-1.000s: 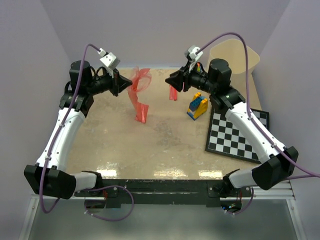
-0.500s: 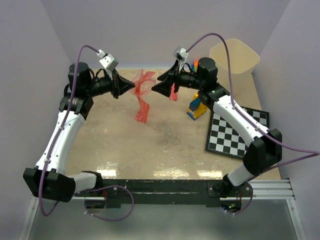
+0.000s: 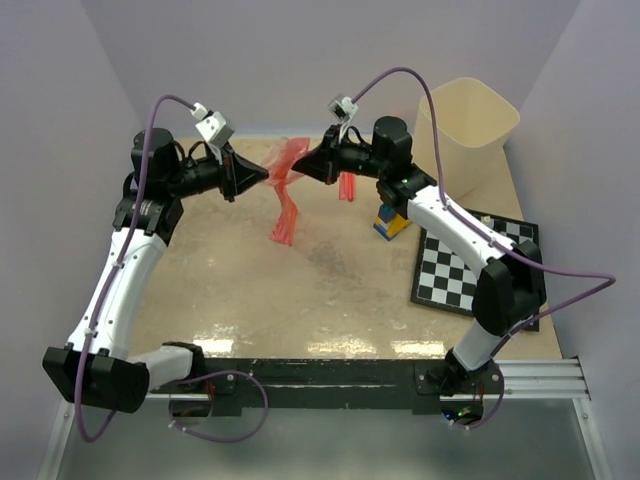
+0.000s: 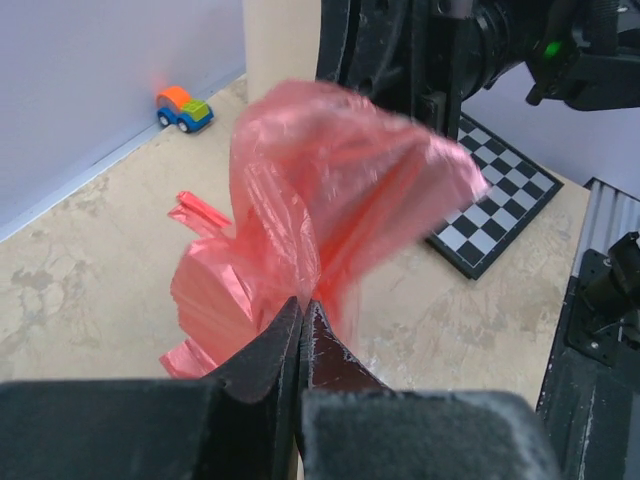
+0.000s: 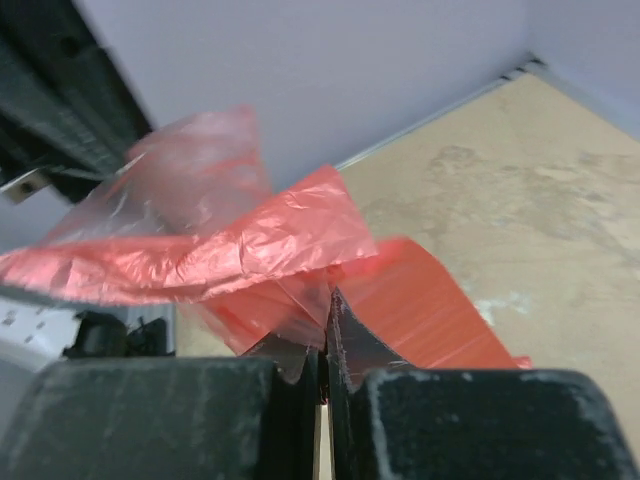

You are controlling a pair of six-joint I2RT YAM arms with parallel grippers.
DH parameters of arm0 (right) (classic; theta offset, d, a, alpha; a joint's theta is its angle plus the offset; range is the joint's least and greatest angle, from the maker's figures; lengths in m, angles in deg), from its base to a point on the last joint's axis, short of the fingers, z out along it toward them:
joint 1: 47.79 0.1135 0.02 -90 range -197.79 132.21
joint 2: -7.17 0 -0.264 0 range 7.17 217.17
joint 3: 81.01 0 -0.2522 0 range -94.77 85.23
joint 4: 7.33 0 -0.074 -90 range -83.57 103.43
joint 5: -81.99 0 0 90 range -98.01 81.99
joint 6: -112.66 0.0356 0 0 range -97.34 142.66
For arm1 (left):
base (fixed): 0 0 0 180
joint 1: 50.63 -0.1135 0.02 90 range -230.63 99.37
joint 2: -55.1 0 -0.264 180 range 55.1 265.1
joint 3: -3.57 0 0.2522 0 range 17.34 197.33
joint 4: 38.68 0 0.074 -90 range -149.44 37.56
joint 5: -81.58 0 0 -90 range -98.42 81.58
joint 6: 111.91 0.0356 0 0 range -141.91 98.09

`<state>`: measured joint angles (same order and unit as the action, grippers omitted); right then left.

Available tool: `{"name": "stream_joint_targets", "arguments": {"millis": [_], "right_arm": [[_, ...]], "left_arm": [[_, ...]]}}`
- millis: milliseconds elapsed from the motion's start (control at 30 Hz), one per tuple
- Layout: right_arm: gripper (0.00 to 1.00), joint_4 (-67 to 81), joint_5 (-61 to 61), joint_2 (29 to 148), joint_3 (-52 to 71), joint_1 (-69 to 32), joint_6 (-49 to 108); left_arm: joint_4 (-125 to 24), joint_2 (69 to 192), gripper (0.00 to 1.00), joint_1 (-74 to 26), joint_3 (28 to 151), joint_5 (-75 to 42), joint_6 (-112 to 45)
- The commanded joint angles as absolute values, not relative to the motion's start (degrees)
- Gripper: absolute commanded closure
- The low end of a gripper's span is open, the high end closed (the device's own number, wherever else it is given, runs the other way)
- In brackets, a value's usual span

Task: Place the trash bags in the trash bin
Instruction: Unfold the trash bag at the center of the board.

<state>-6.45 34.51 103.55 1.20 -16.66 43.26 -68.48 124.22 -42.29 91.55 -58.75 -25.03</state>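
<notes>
The left end effector, jaws pressed together, pinches an edge of the crinkly translucent red plastic trash bag. The right end effector, likewise closed, nips the film from the opposite side, the two tips near each other above the mottled beige worktop. The bag's tail hangs toward the surface; whether it touches cannot be told. A second, narrow folded red strip lies just beyond. The cream-beige plastic trash bin stands well apart in the far right corner. The carry likely calls for the left end effector letting go and the right keeping hold, lifting the tail over the yellow-and-blue toy blocks and the rim.
</notes>
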Motion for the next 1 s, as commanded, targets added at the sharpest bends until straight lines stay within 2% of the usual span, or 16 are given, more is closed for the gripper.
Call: {"name": "stream_joint_targets", "arguments": {"millis": [0, 100, 200, 267, 300, 333, 467, 533, 733, 867, 967], "right_arm": [[1.00, -1.41, 17.96, 99.38, -1.43, -18.26, 41.12], [1.00, 1.50, 12.66, 97.79, -0.82, -19.31, 40.68], [1.00, 0.81, 17.37, 97.17, -0.03, -19.40, 39.89], [1.00, -0.15, 20.63, 96.82, 0.94, -19.06, 38.57], [1.00, 0.19, 20.99, 96.56, 0.94, -18.53, 37.61], [1.00, 1.33, 20.30, 96.47, 0.77, -18.09, 36.29], [1.00, 3.01, 19.50, 95.94, 0.59, -18.00, 34.79], [1.00, 3.18, 19.76, 95.85, 0.59, -18.00, 34.87], [1.00, 2.66, 20.20, 96.20, 0.50, -17.91, 35.58], [1.00, 3.09, 20.29, 96.20, -0.29, -17.73, 34.88], [1.00, 3.27, 20.47, 95.94, -0.29, -17.65, 34.52]], "left_arm": [[-71.16, 120.14, 1.00, -42.19, 90.38, -52.74, -22.18], [-72.57, 118.91, 1.00, -42.28, 88.79, -48.95, -20.07], [-72.49, 119.17, 1.00, -42.19, 87.48, -51.12, -20.59], [-71.78, 119.61, 0.75, -42.19, 87.56, -54.03, -20.59], [-71.00, 119.61, 0.58, -42.10, 87.82, -54.30, -20.94], [-70.21, 119.70, 0.48, -42.10, 88.52, -54.39, -20.77], [-66.87, 118.56, 0.26, -40.09, 91.25, -51.86, -15.34], [-67.64, 118.64, 0.21, -37.02, 93.18, -48.52, -9.46], [-71.78, 124.26, 0.24, -30.16, 97.93, -45.09, -2.32], [-72.91, 129.70, 0.36, -28.74, 101.08, -41.04, 0.14], [-75.55, 133.40, 0.50, -28.65, 104.69, -41.55, 2.08]]}}
